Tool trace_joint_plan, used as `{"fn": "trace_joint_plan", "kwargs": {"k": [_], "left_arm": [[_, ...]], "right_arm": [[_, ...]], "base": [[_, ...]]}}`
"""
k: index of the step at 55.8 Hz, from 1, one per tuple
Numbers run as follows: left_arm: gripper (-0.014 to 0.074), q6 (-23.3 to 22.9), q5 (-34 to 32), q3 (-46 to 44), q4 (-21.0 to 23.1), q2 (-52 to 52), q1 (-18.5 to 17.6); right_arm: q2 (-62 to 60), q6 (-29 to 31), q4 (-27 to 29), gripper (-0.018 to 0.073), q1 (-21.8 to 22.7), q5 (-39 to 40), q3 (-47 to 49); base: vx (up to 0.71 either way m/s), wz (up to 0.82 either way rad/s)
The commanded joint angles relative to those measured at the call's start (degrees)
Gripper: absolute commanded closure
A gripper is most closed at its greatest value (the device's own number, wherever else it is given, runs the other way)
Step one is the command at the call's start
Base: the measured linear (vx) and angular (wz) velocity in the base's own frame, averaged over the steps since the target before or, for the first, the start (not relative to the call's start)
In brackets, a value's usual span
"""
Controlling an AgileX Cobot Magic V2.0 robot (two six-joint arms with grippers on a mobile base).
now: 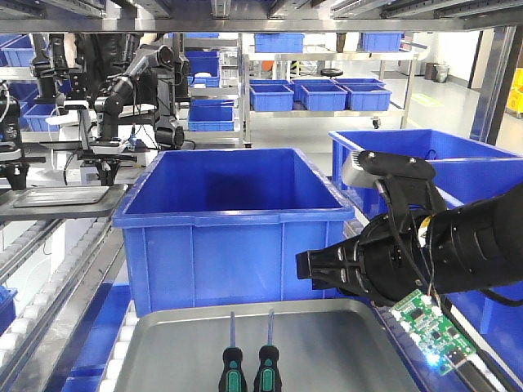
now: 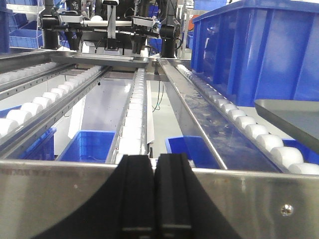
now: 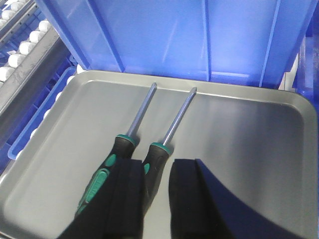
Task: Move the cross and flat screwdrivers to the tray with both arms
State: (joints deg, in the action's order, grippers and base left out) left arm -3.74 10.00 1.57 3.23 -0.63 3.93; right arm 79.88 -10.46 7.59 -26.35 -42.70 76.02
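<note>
Both screwdrivers lie side by side in the tray point(image 3: 259, 149), parallel and just apart, shafts pointing toward the top of the frame and the blue bin point(image 1: 233, 220) behind the tray. In the right wrist view, the left-hand screwdriver point(image 3: 130, 144) sits at centre-left and the right-hand screwdriver point(image 3: 169, 132) just beside it; in the front view both appear at bottom centre. The tip types cannot be told apart at this resolution. The right tool point(image 3: 157, 199) is held well above the tray, up and to the right of the handles, with its jaws parted to a moderate width; nothing lies between them, and no contact is visible. The left tool point(image 2: 154, 194) is pressed closed with nothing between its pads, positioned over the roller conveyor point(image 2: 134, 114), well apart from the tray. Judged from this layout, the transfer appears complete or nearly so. Handling assessment: each screwdriver is rigid, light, and handle-heavy. The steel shaft is thin, smooth, and likely to slip or roll in a grip. Take hold across the chunky black-and-green handle, near its middle, where the moulded surface should offer the best friction. The flat metal tray floor offers no restraint against rolling.
</note>
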Motion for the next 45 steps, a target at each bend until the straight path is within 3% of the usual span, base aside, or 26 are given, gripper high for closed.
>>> {"fn": "trace_joint_plan", "kwargs": {"k": [1, 24, 30, 37, 45], "left_arm": [[0.0602, -0.65, -4.52, -1.47, 0.06, -0.84, 0.03], [0.0602, -0.65, -4.52, -1.47, 0.06, -0.84, 0.03], [0.0602, -0.65, -4.52, -1.47, 0.06, -0.84, 0.03], [0.0602, -0.65, -4.52, -1.47, 0.06, -0.84, 0.03], [0.0602, -0.65, -4.52, -1.47, 0.06, -0.84, 0.03]], "right_arm": [[-1.99, -0.01, -0.16, 0.0326, -0.02, 3.54, 1.78], [-1.99, 0.24, -0.21, 0.0326, -0.02, 3.56, 1.78], [-5.61, 2.77, -3.64, 0.0326, -0.02, 4.91, -1.05], [-14.87, 3.55, -5.79, 0.036, 0.66, 16.26, -14.16], [-29.67, 3.55, -5.51, 0.0447, 5.9, 32.75, -33.46]], "base": [[0.0, 0.0], [0.0, 0.0], [0.0, 0.0], [0.0, 0.0], [0.0, 0.0]]}}
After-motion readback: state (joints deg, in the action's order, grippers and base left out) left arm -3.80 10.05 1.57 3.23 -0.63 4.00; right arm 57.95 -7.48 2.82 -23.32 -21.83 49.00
